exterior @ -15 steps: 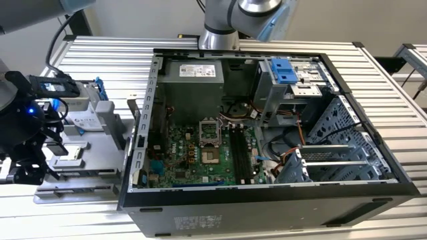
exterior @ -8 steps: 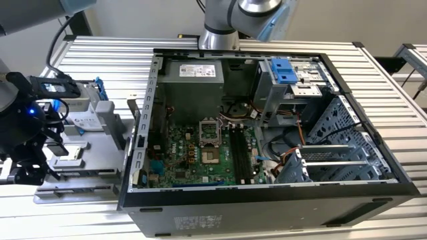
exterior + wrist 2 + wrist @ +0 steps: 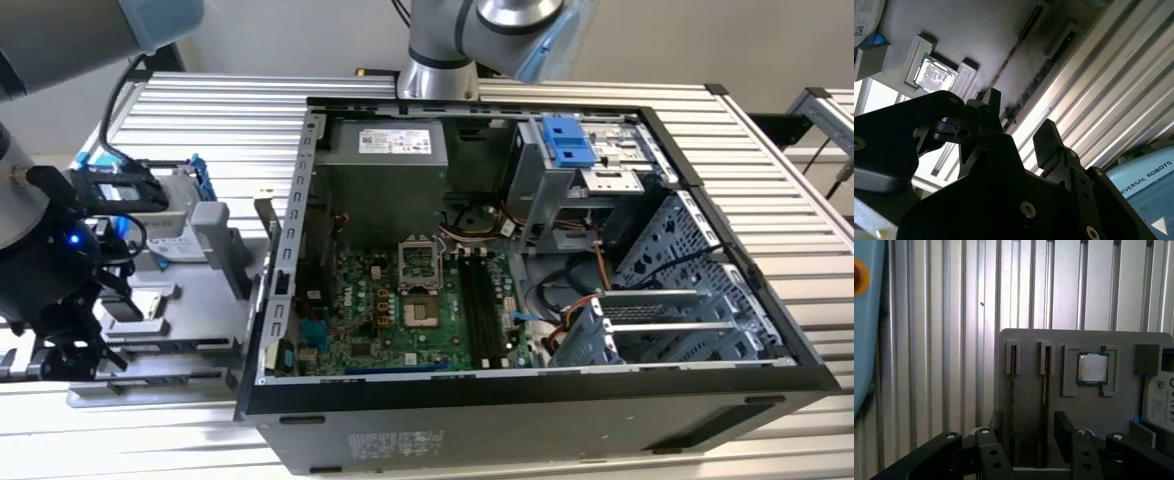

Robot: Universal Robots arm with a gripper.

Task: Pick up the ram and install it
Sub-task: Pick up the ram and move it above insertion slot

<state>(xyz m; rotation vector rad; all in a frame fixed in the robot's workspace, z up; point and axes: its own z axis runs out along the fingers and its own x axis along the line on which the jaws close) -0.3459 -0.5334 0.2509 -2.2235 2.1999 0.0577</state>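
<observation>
Two rams (image 3: pixel 1013 390) stand on edge, side by side, in narrow slots of a gray holder (image 3: pixel 1029 340). A chip (image 3: pixel 1092 367) lies in a pocket just beside them. The holder rests on the ribbed tabletop (image 3: pixel 954 315), to the exterior view's left of the open case (image 3: pixel 534 420). I cannot tell which stick is the one meant.

The pincer (image 3: pixel 1030 422) hangs over the holder, released and holding nothing. In the first wrist view both sticks appear between its fingers (image 3: pixel 1064 427). No contact shows.

Judging by its look, a ram is light, thin and stiff, but easily harmed. It would likely bend or crack if twisted in its slot. The flat faces carry chips, and the contact edge should not be touched. The safest hold is probably across the two flat faces near the middle of the length, squarely and gently, so it lifts straight out.
</observation>
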